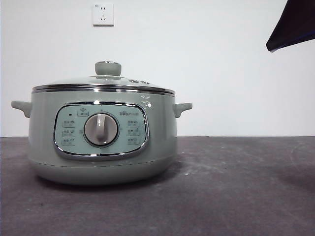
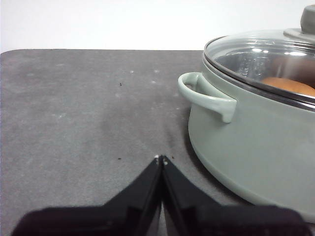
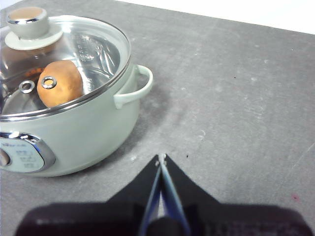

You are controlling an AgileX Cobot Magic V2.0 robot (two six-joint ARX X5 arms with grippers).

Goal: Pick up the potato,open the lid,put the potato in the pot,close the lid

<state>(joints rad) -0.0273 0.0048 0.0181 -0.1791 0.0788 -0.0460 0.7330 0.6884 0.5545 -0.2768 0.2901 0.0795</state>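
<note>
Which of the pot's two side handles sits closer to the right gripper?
The side handle showing in the right wrist view, beside the right gripper. On the pot it is the front view's right-hand handle; the other handle faces the left gripper.

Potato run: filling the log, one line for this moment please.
potato: in pot | lid: closed | left end effector: shut, empty | right end effector: shut, empty

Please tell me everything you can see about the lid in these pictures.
The lid is a round, shallow dome of clear glass with a shiny chrome rim and a pale green knob on top. Two small metal-ringed holes sit in the glass. It lies closed and level on the pot, its rim seated all around. Through it the potato shows inside. No claw touches it.
</note>
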